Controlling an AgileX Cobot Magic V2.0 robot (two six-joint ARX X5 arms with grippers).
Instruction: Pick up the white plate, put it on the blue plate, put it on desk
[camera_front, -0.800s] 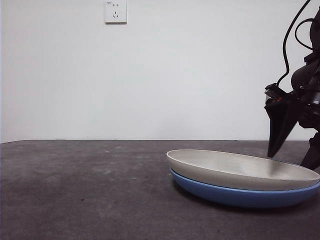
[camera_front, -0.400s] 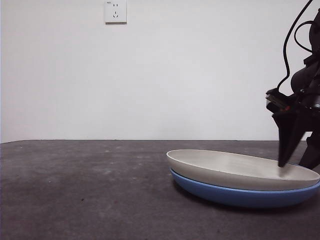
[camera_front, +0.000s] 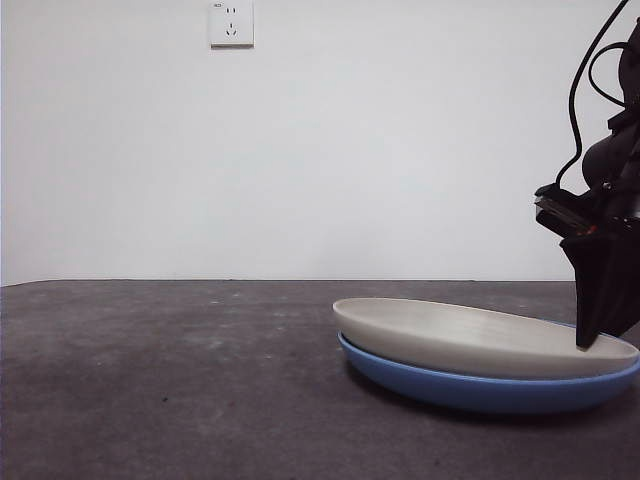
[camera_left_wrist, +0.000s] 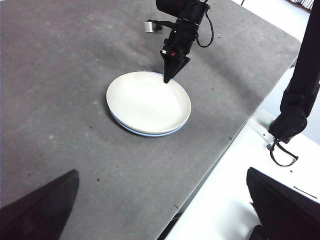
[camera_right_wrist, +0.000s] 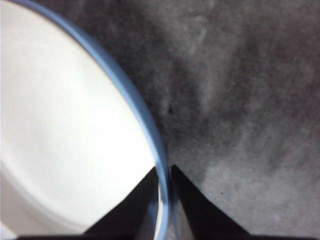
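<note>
Now the right hand (camera_front: 590, 335) has come lower than a second ago, when its tips hung above the far edge of the plates; half a second ago one tip was just reaching the white plate (camera_front: 480, 338). Its dark tips meet the stack's rim at the right side of the front view. From the right wrist, the two jaws stand close together with the rim of both plates (camera_right_wrist: 161, 192) between them, one jaw over the white plate's inside and the other outside the blue plate (camera_front: 470, 385); whether they already press on it cannot be told. The white plate lies nested in the blue plate on the grey surface (camera_front: 170, 380), unmoved. The left hand (camera_left_wrist: 160, 210) waits high above, jaws wide apart.
</note>
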